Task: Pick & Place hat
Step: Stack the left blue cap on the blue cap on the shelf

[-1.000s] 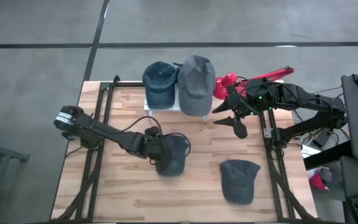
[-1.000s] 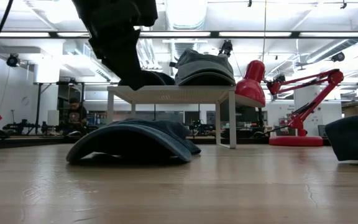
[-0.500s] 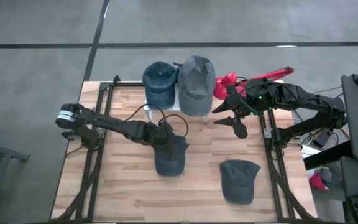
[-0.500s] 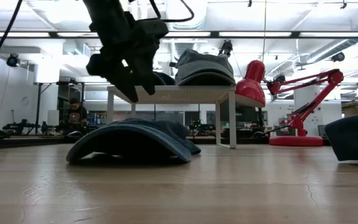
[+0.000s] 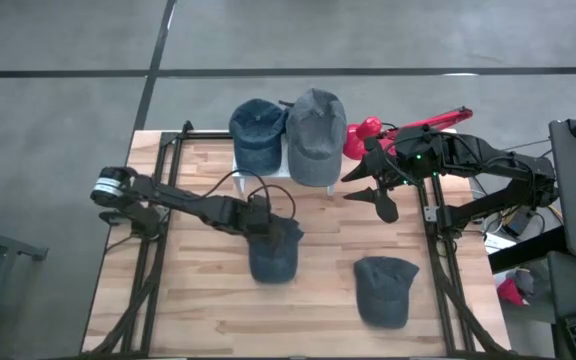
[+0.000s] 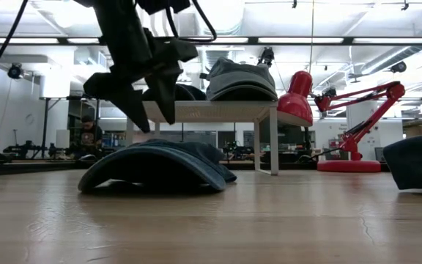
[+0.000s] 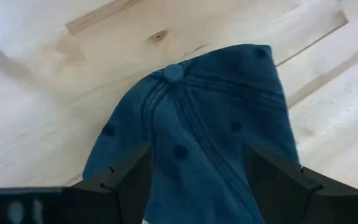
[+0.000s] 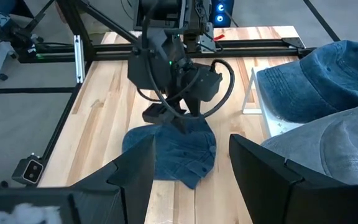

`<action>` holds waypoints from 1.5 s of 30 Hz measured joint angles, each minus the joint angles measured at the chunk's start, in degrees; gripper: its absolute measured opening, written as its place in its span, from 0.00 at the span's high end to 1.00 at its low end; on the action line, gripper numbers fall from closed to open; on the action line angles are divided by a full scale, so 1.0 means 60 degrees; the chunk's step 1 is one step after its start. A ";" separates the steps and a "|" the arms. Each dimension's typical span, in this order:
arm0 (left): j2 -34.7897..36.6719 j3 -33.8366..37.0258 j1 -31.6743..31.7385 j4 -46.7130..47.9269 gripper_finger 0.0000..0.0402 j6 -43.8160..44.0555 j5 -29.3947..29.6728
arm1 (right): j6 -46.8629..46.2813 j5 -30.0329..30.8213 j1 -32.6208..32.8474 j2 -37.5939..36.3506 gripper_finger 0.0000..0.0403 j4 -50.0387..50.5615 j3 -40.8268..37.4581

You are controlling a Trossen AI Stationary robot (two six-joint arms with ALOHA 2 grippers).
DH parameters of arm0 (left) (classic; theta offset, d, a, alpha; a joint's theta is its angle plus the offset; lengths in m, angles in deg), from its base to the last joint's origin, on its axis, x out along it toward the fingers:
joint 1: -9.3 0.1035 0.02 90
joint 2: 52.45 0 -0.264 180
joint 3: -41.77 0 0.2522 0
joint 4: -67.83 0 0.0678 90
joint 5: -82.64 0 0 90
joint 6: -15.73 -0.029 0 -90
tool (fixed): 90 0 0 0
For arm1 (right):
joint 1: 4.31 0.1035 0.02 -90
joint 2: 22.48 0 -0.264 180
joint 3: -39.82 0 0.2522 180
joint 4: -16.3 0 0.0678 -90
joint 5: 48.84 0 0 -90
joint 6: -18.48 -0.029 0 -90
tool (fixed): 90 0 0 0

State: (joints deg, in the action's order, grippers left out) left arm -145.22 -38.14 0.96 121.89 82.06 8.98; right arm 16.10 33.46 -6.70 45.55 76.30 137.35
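Note:
A dark blue hat [image 5: 273, 252] lies crown up on the wooden table, also seen in the low view as the blue hat [image 6: 156, 165]. My left gripper [image 5: 259, 222] hangs open just above the hat's far part, fingers pointing down, clear of the cloth [image 6: 143, 117]. In the left wrist view its fingers stand on either side of the crown [image 7: 191, 143], whose button [image 7: 173, 73] shows. My right gripper [image 5: 368, 192] waits open at the far right, beside the stand. A grey hat [image 5: 383, 290] lies on the table toward the near right.
A white stand [image 5: 288, 172] at the far edge carries a blue hat [image 5: 258, 135] and a grey hat [image 5: 316, 135]. A red desk lamp [image 5: 368, 130] stands right of it. Black frame rails [image 5: 158, 200] run along the table's left and right sides.
My left gripper has drawn back from over the blue hat's middle toward the far side, then dipped slightly, its open fingers pointing down over the hat's far part. The hat has stayed flat on the table.

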 joint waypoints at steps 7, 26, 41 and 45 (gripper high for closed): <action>-0.0695 0.0000 0.0015 -0.0121 0.39 0.0122 -0.0283 | -0.0011 0.0000 -0.0004 0.0000 0.50 -0.0004 -0.0001; -0.1946 -0.0004 0.0066 -0.0606 0.47 0.0983 -0.1015 | -0.0036 0.0004 -0.0004 0.0000 0.50 -0.0015 -0.0002; -0.2157 -0.0022 0.0043 -0.0944 0.98 0.0745 -0.1184 | -0.0032 0.0004 -0.0004 0.0000 0.50 -0.0011 -0.0002; -0.2142 -0.0119 -0.0032 -0.0965 0.99 0.0530 -0.1194 | -0.0018 0.0004 -0.0004 0.0004 0.50 -0.0011 -0.0002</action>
State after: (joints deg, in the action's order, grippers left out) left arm -158.08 -38.86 0.77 116.10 85.24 1.82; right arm 16.00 33.48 -6.73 45.57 76.24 137.34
